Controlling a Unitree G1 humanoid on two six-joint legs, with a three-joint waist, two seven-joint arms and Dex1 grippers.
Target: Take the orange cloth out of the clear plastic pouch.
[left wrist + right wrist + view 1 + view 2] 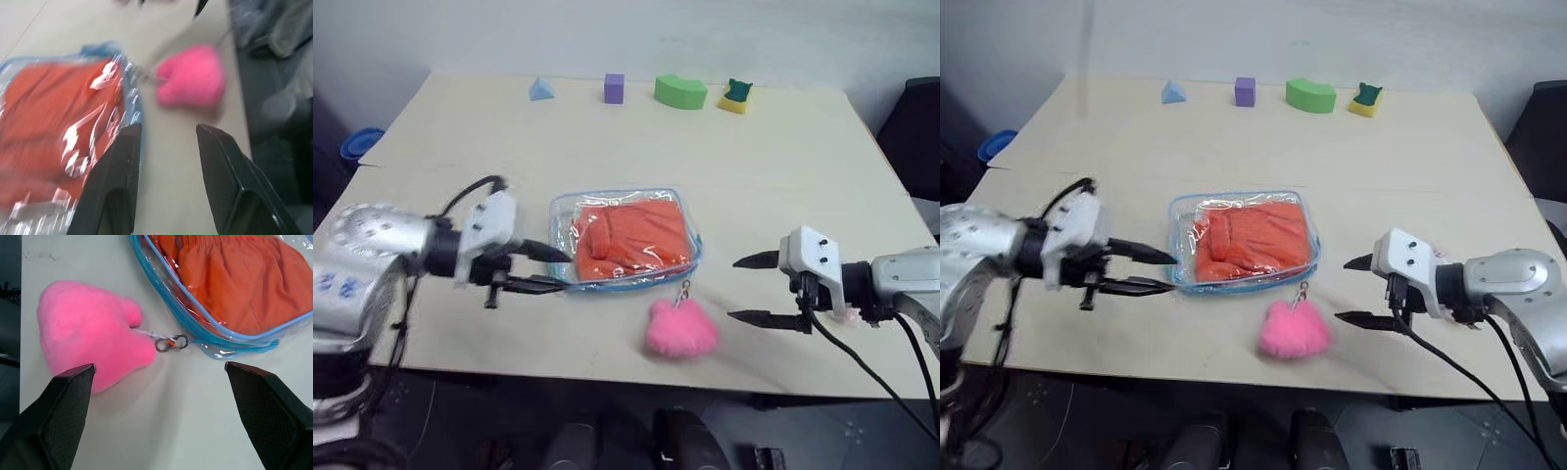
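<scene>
Counting what's sitting on the table (783,176): one clear plastic pouch (563,211), one orange cloth (636,235) lying inside it, one pink plush heart (680,328), one metal clip (171,342), four foam blocks lining the far edge (614,88).

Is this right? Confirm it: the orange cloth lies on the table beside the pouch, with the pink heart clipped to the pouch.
Not quite. The cloth is inside the pouch, not beside it, as the right wrist view shows. The heart is indeed clipped to the pouch.
</scene>
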